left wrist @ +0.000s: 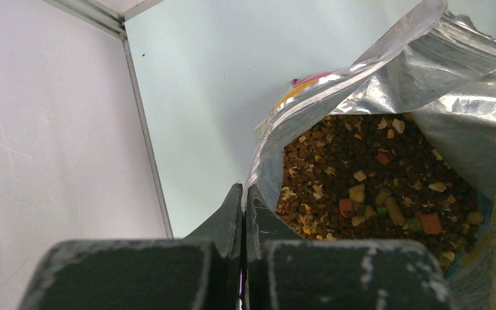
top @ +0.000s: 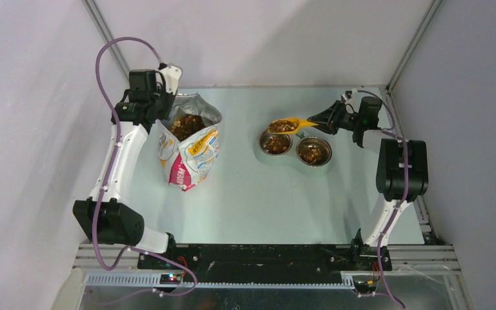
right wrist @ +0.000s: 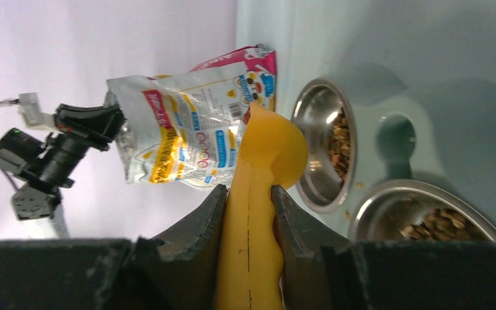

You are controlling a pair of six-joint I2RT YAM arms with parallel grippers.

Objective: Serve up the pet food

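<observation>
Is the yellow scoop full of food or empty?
Full. From above, the yellow plastic scoop carries a heap of small brown kibble pieces in its cup, and the right gripper holds its handle.

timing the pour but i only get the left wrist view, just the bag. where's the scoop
Observer: The scoop is in the right gripper, shut on its handle, by the left bowl's far rim.
Operator: loaded?
Observer: Yes, kibble fills it.
Operator: bowls empty?
Observer: No, the left bowl and the right bowl both hold kibble.
</observation>
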